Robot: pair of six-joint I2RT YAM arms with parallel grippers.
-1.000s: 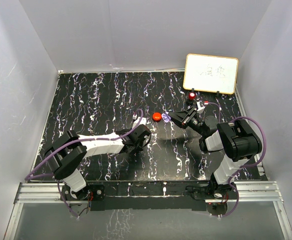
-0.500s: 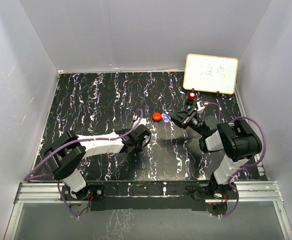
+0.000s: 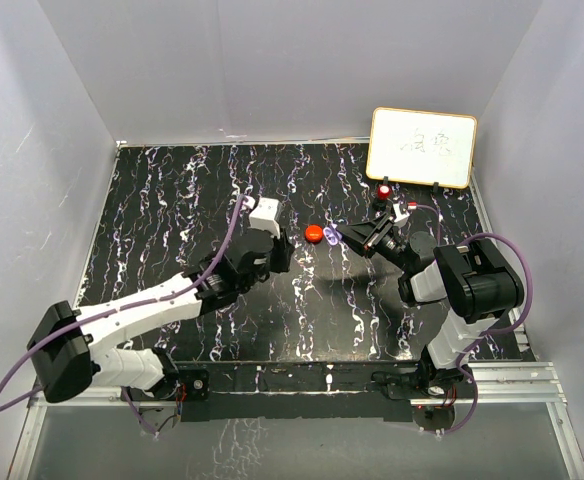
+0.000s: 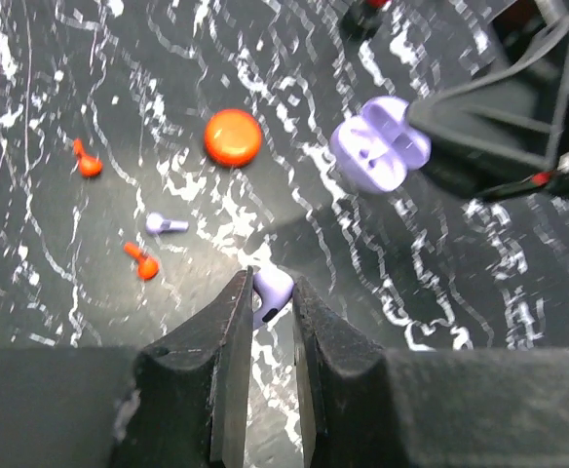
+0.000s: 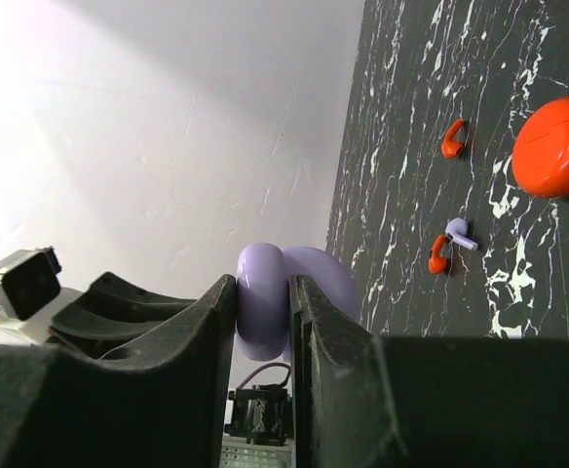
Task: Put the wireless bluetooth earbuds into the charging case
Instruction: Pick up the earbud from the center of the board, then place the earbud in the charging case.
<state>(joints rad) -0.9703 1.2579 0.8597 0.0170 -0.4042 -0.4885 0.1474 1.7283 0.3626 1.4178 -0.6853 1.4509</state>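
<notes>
Left claw (image 4: 271,281) on purple earbud (image 4: 278,287), right claw (image 5: 263,283) on open purple case (image 4: 380,156)

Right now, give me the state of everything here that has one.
Purple charging case: open, clamped in right end effector.
Red case: closed, on the table.
Held purple earbud: pinched in left end effector, outside the case.
Loose purple earbud: lying on the table.
Two red earbuds: lying loose on the table.
</notes>
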